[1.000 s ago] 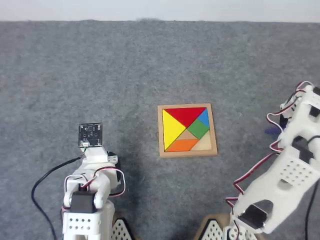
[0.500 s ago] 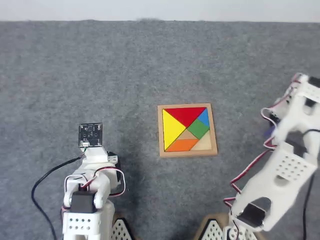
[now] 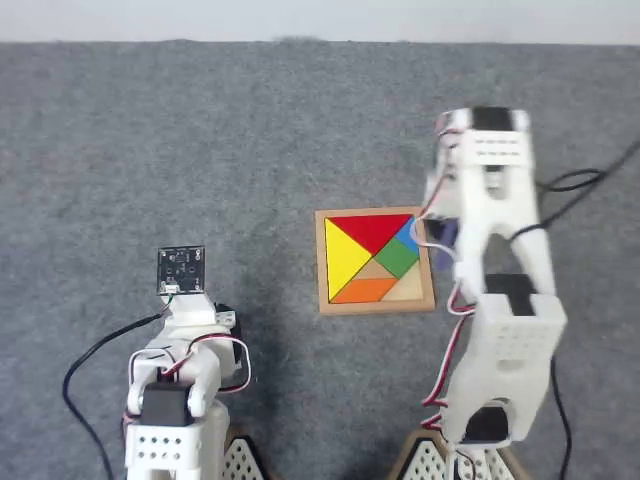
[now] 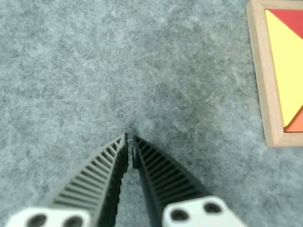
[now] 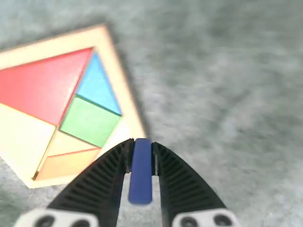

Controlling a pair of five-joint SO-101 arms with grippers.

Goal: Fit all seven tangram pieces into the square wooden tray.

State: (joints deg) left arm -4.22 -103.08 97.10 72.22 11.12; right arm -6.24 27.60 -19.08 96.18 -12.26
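Note:
The square wooden tray (image 3: pixel 429 258) lies mid-table with red (image 3: pixel 372 230), yellow (image 3: pixel 345 258), light blue (image 3: pixel 407 236), green (image 3: pixel 397 257), small tan (image 3: pixel 375 270) and orange (image 3: pixel 364 290) pieces in it. Its near right corner (image 3: pixel 409 287) shows pale wood. My right gripper (image 5: pixel 141 144) is shut on a dark blue piece (image 5: pixel 141 171), held on edge just above the tray's right rim (image 5: pixel 124 90). In the high view the blue piece (image 3: pixel 443 233) peeks out beside the right arm (image 3: pixel 495 215). My left gripper (image 4: pixel 129 138) is shut and empty over bare mat, left of the tray (image 4: pixel 259 71).
Grey felt mat (image 3: pixel 200 130) covers the table, with open room behind and to the left of the tray. The left arm (image 3: pixel 185 340) sits at the near left, and both arm bases stand at the front edge.
The right arm has swung from the table's right edge leftward and forward, bringing the blue piece to the tray's right side. The left arm has stayed still.

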